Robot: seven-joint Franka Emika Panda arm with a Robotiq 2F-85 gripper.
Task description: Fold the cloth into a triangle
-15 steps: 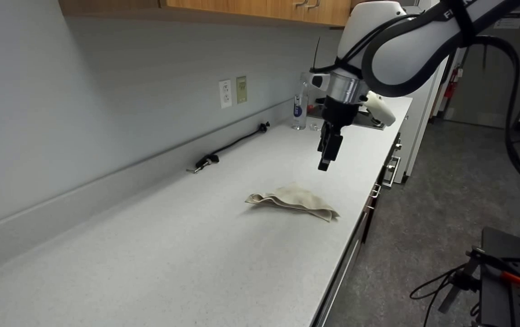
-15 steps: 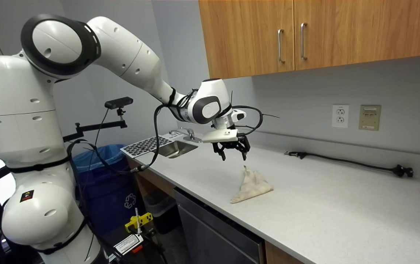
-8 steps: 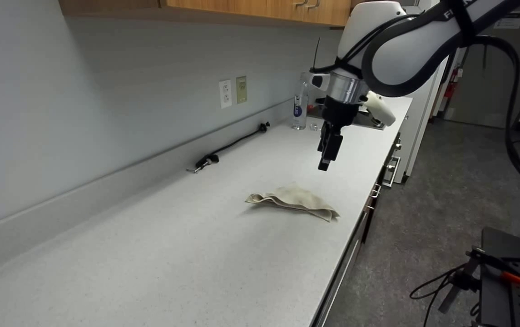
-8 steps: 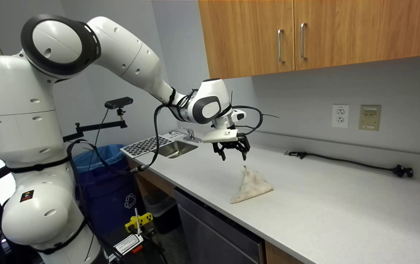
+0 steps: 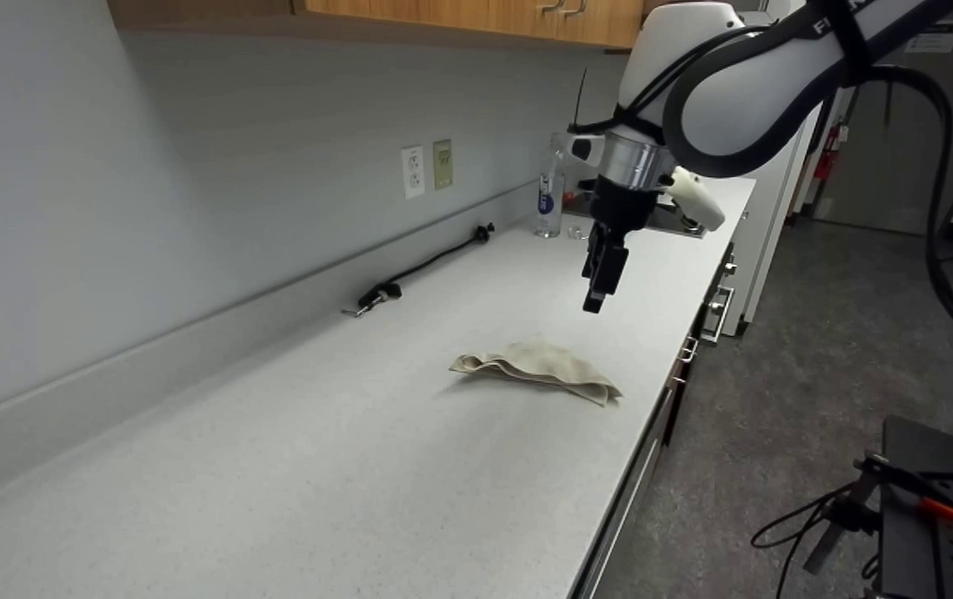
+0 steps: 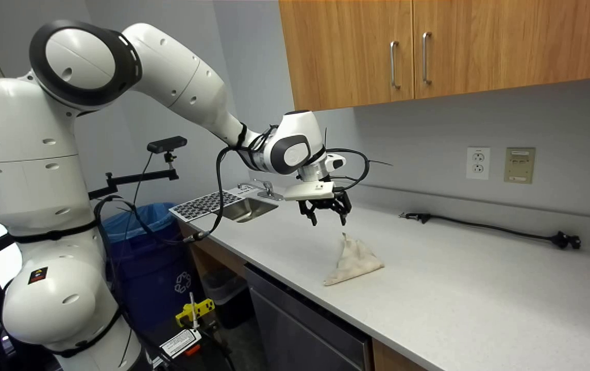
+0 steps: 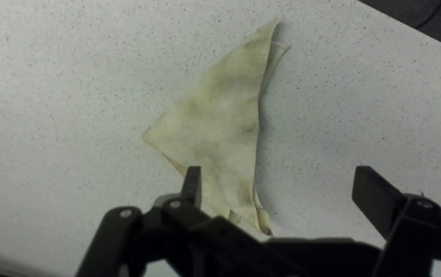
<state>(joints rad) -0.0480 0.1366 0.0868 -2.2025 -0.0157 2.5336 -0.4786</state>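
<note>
A stained beige cloth (image 7: 220, 127) is lying in a rough triangle on a pale counter (image 6: 454, 299), while a black gripper (image 6: 329, 222) is hovering above it, clear of the fabric. The gripper's fingers (image 7: 376, 202) are standing wide apart, holding nothing. In an exterior view, the cloth (image 6: 355, 263) is resting below the gripper and slightly to its right. In the wrist view, its long side is running almost straight from near to far, so the spread fingers are facing each other across that line, the left one closer to it; the opposite corner is pointing left. The left finger is hiding part of the cloth's near-left border, and at the far end a second layer is peeking out on the right, past the top one. The folding appears to be nearing its end, if not already finished. Any tidying move would likely be heading down toward that far corner, where a careless pinch could be dragging both layers askew.
</note>
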